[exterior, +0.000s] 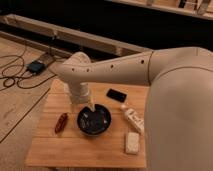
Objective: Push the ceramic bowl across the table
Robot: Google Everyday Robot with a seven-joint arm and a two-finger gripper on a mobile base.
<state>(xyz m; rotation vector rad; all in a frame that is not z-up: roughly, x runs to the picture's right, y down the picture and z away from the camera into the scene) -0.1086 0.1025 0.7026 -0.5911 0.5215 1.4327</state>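
Observation:
The ceramic bowl (94, 121) is round, glossy and black with pale flecks inside, and sits near the middle of the table (75, 150), a small square top of light wooden planks. My white arm reaches in from the right and bends down at the bowl's far left side. My gripper (90, 106) is over the bowl's far rim, with a pale fingertip well above the rim. The wrist hides most of the gripper.
A reddish-brown object (61, 122) lies left of the bowl. A black phone-like slab (116, 94) lies behind it. A white bottle-like item (132, 119) and a pale rectangular block (132, 142) lie to the right. Cables and a small box (36, 66) are on the floor at left.

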